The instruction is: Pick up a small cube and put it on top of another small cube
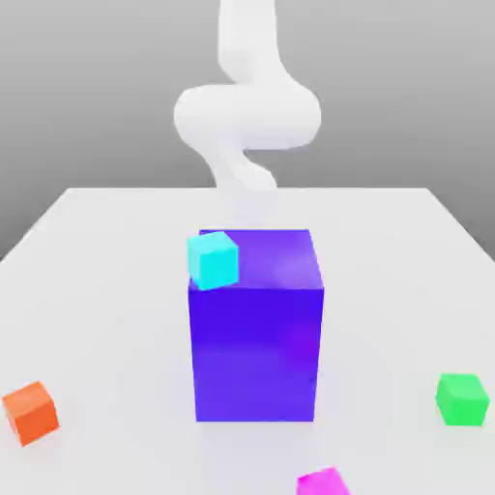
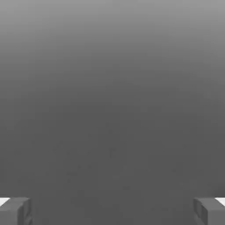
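Claw spread wide, empty, well apart from magenta cube on table

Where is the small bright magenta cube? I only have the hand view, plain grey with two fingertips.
Observer: The small bright magenta cube lies on the white table at the near edge of the exterior view, in front of a big blue-purple block.
Operator: And the small bright green cube?
Observer: The small bright green cube sits on the table toward the exterior view's right, apart from the magenta one, with nothing on it.
Operator: Anything on the block?
Observer: A small cyan cube sits at the block's upper corner on the exterior view's left.
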`<state>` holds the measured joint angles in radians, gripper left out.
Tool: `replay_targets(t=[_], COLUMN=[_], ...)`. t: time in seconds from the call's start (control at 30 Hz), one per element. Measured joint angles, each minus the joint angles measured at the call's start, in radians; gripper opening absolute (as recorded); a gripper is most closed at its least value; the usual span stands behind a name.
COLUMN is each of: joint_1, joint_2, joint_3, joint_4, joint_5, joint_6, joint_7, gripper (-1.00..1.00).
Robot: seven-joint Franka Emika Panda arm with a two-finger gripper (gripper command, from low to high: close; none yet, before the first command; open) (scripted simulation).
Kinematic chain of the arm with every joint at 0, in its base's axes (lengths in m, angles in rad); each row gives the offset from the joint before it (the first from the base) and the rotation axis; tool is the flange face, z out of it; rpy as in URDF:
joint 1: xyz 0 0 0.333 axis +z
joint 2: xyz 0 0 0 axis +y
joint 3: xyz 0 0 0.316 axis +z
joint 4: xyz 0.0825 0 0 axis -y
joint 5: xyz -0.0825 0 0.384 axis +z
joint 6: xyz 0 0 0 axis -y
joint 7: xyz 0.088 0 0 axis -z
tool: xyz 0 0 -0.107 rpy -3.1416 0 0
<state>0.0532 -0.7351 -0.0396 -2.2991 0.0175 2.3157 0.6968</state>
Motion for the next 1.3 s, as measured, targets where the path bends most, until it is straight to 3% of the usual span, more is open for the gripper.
replay_targets(t=[0.4,0.7,1.03,1.3], joint_1=[0.237,0.350,0.388,0.378], joint_2=[0.312,0.548,0.802,0.979], joint_3=[-0.183,-0.263,-0.254,-0.219], joint_4=[0.004,0.009,0.011,0.007], joint_5=[0.114,0.232,0.318,0.281], joint_6=[0.076,0.128,0.193,0.265], joint_7=[-0.520,-0.928,-1.350,-1.615], gripper=[0.00,0.00,0.00,0.00])
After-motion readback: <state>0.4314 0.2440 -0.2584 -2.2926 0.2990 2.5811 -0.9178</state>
